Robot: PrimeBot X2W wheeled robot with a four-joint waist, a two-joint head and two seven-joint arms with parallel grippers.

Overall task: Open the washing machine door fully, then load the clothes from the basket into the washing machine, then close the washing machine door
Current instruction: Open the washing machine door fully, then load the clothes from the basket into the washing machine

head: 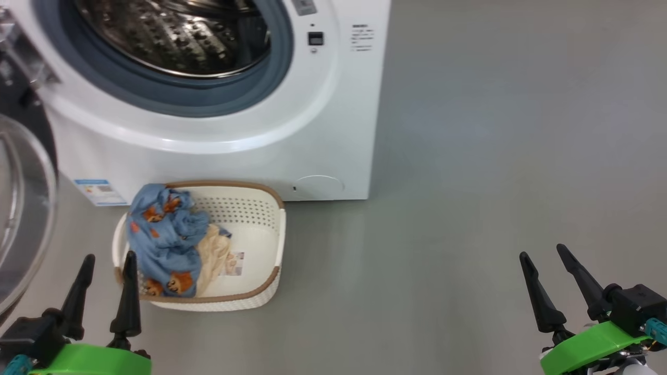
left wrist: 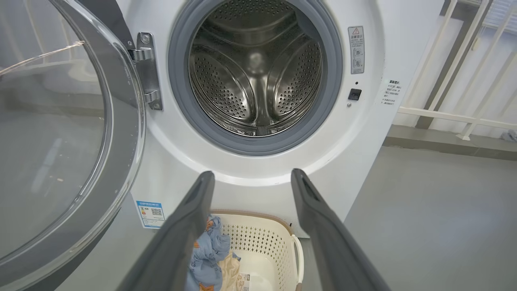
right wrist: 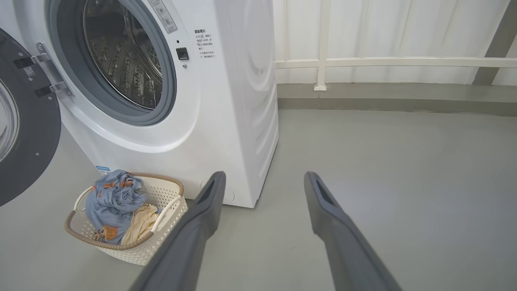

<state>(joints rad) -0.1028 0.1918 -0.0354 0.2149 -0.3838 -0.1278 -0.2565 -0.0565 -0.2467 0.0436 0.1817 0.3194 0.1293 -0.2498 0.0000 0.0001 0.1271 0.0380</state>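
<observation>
Ok, clothes (head: 167, 234) are light, limp, wadded at 9 o'clock in the basket (head: 250, 213) at 6 o'clock below the washing machine (head: 333, 130) drum; pinch the top fold; left tool (head: 110, 255) and right tool (head: 542, 251) both spread, empty.

Left hand (head: 110, 255), right hand (head: 542, 251): tapered black fingers (head: 541, 299), green wrist shells (head: 594, 349), teal plugs (head: 656, 330).

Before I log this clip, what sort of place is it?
Likely a laundry or utility area: a front-loading washing machine, a basket of clothes on the grey floor, a pale railing behind.
</observation>
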